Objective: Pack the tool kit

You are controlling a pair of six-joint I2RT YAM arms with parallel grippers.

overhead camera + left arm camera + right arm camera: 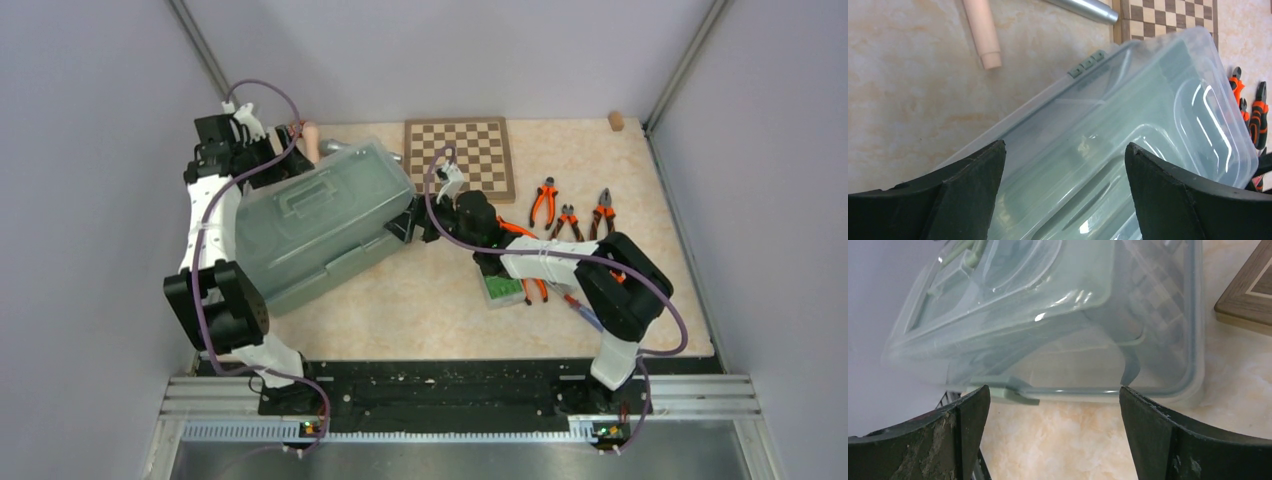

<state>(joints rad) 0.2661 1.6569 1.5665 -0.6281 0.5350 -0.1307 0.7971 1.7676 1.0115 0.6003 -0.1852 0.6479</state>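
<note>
**A:** Top view first. Where's the toolbox?
**B:** The sage-green toolbox (pixel 335 262) sits slanted on the left half of the table (pixel 430 315), with its translucent lid (pixel 320 205) on top. Your left gripper (pixel 285 150) is at its far-left corner and your right gripper (pixel 405 228) is at its right end.
**A:** Loose tools?
**B:** Three orange-handled pliers (pixel 567 221) lie right of the chessboard (pixel 460 155), well apart from the box. A green bit case (pixel 503 290) lies under your right forearm. What looks like a blue screwdriver (pixel 585 312) is near it, partly hidden. A pale-handled tool and a separate steel one lie just behind the box.
**A:** Left wrist view?
**B:** Your left fingers (pixel 973 190) are spread wide and released, with the lid's long edge below and between them. I can't tell if they touch it. A pale handle and a separate steel tool lie on the table beyond. The chessboard is top right and the pliers are at the right edge.
**A:** Right wrist view?
**B:** Your right fingers (pixel 1168 435) are spread wide too, with nothing clamped. The box's end is ahead of them, apart, with a green latch (pixel 1008 394) at its lower left edge. A chessboard corner shows on the right.
</note>
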